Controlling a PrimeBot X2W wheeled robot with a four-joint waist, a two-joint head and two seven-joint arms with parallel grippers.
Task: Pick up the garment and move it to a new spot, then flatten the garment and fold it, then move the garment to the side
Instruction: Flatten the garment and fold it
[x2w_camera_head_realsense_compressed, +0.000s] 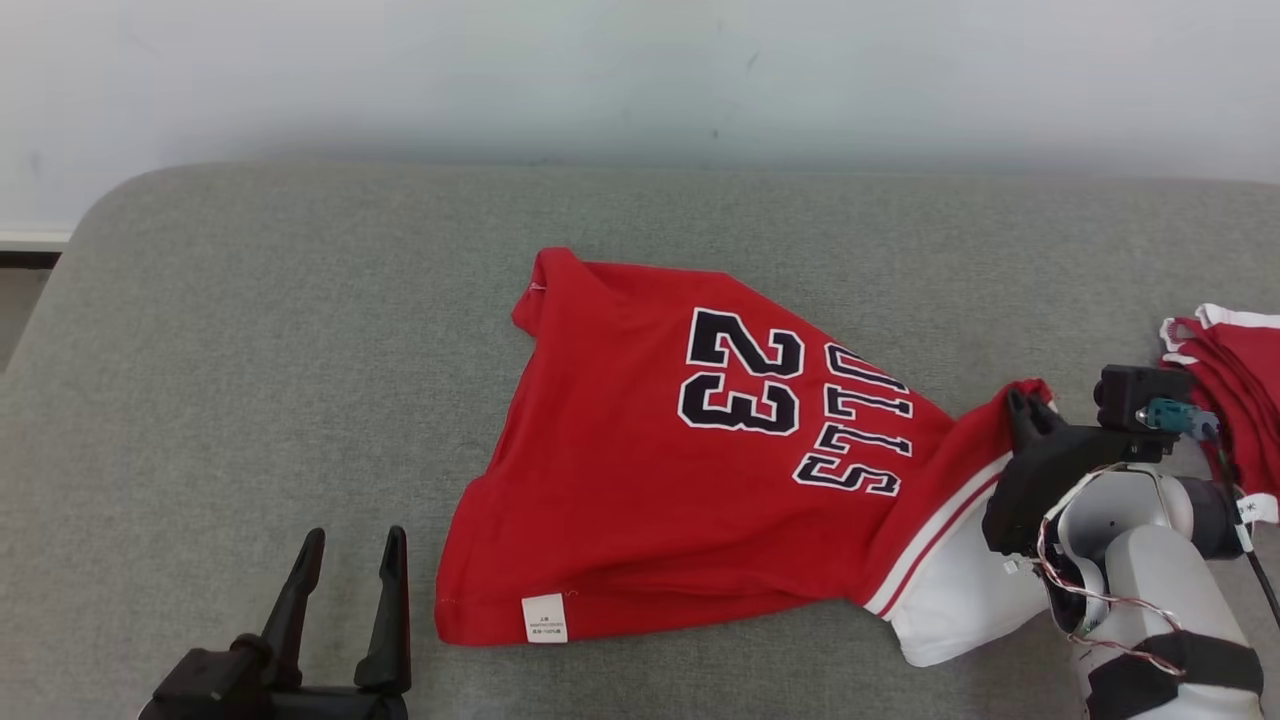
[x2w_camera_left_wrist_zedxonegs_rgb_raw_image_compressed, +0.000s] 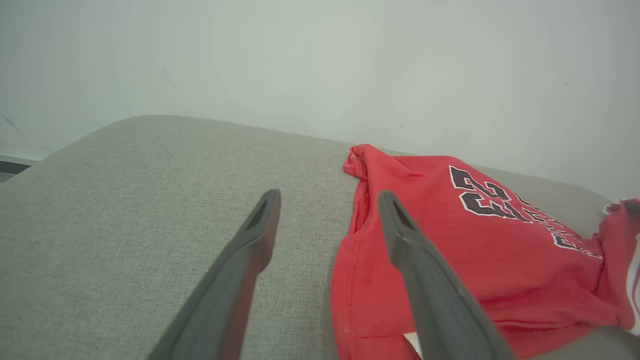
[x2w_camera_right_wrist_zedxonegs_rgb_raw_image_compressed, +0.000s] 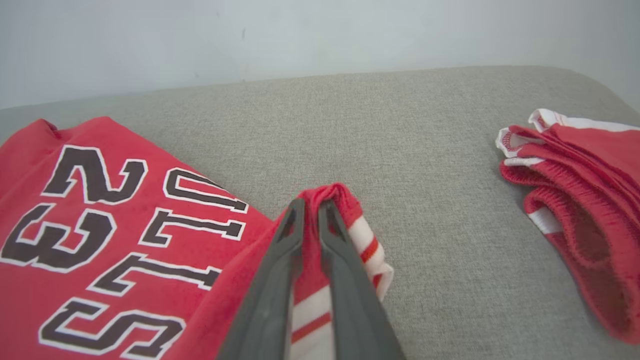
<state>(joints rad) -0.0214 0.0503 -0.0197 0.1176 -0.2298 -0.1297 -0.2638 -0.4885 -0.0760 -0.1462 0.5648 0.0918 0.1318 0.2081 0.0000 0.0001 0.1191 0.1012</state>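
Cushion (x2w_camera_head_realsense_compressed: 250, 350) bare left of jersey (x2w_camera_head_realsense_compressed: 650, 480); red pile (x2w_camera_head_realsense_compressed: 1235, 370) crowds right

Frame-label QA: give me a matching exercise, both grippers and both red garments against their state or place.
1 left gripper
2 right gripper
3 jersey
4 second red garment

A shut on the jersey's striped trim
B far right, untouched
C open, holding nothing
D spread out, 23 facing up

Pairs: 1-C, 2-A, 3-D, 4-B

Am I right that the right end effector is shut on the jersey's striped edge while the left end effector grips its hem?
Not quite: the left end effector is open beside the jersey, holding nothing, as the left wrist view shows.
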